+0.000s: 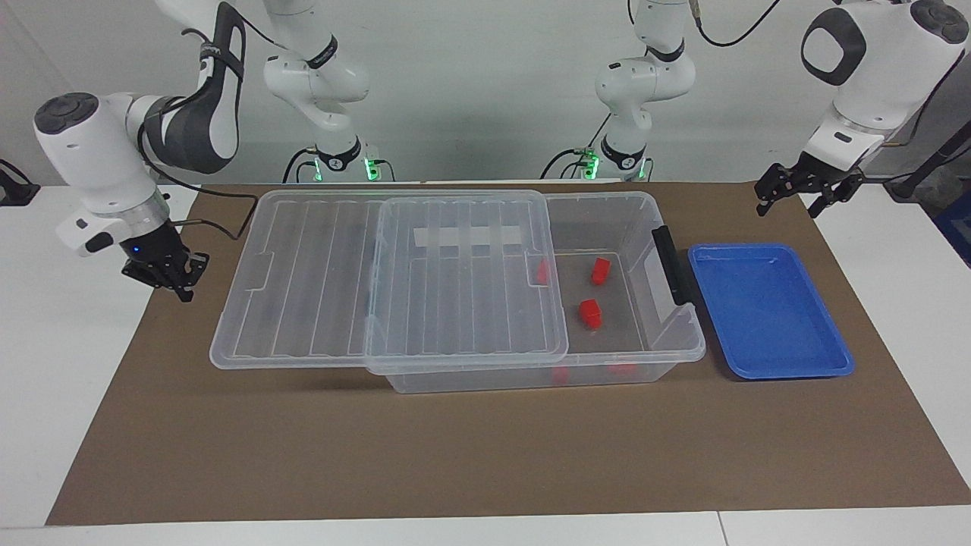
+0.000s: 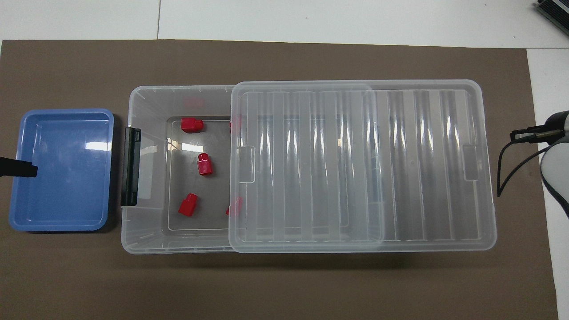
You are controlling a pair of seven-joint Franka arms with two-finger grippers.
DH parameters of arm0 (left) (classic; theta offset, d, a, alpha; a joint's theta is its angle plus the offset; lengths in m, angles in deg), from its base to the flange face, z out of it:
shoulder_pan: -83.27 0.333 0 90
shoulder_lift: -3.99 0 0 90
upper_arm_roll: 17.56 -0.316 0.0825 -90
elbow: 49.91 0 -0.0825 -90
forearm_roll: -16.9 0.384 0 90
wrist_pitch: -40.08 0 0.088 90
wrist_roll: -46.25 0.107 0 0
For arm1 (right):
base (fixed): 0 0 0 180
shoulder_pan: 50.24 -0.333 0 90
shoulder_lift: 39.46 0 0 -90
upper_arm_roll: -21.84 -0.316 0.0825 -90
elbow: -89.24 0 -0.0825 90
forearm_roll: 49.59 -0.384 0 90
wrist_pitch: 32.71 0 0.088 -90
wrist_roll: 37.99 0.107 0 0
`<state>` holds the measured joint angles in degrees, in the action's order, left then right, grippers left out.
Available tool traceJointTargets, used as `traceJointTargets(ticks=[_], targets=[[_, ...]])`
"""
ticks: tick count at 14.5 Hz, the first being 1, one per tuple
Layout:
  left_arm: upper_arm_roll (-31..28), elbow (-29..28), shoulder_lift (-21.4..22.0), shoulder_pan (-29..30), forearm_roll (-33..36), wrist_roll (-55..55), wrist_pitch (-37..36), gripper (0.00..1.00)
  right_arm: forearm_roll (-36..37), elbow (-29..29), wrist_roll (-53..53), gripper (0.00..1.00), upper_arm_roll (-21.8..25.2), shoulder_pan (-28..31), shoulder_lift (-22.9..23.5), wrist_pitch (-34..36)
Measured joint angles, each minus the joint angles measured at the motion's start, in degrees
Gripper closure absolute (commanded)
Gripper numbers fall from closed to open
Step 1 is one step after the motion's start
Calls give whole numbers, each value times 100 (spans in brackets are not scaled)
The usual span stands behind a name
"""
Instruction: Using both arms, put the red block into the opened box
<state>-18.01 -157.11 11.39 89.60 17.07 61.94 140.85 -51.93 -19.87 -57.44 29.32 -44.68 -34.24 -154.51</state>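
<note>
The clear box point(image 1: 607, 199) point(image 2: 146, 95) lies across the brown mat. Its ribbed lid point(image 1: 463, 303) point(image 2: 355, 164) is slid toward the right arm's end, so the end with the black handle point(image 1: 671, 265) point(image 2: 130, 166) is uncovered. Several red blocks point(image 1: 590, 313) point(image 2: 205, 164) lie on the box floor, some partly under the lid. My left gripper point(image 1: 793, 203) point(image 2: 26, 170) hangs open and empty over the blue tray's outer end. The right gripper point(image 1: 178, 287) is shut on nothing, low over the mat's edge beside the lid.
A shallow blue tray point(image 1: 766, 303) point(image 2: 62, 178) holding nothing sits beside the box's handle end. The brown mat point(image 1: 455, 455) covers the white table. A black cable point(image 2: 506, 173) hangs by the right arm near the lid's outer end.
</note>
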Motion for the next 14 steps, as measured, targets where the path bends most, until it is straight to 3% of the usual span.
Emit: traceJointTargets(ticks=[3, 14], targets=[[86, 2, 0, -228, -1, -1, 48, 0, -337, -29, -188, 100, -51, -26, 12, 0], [-29, 0, -82, -852, -7, -286, 159, 0, -371, -66, -196, 100, -119, -363, 38, -83]])
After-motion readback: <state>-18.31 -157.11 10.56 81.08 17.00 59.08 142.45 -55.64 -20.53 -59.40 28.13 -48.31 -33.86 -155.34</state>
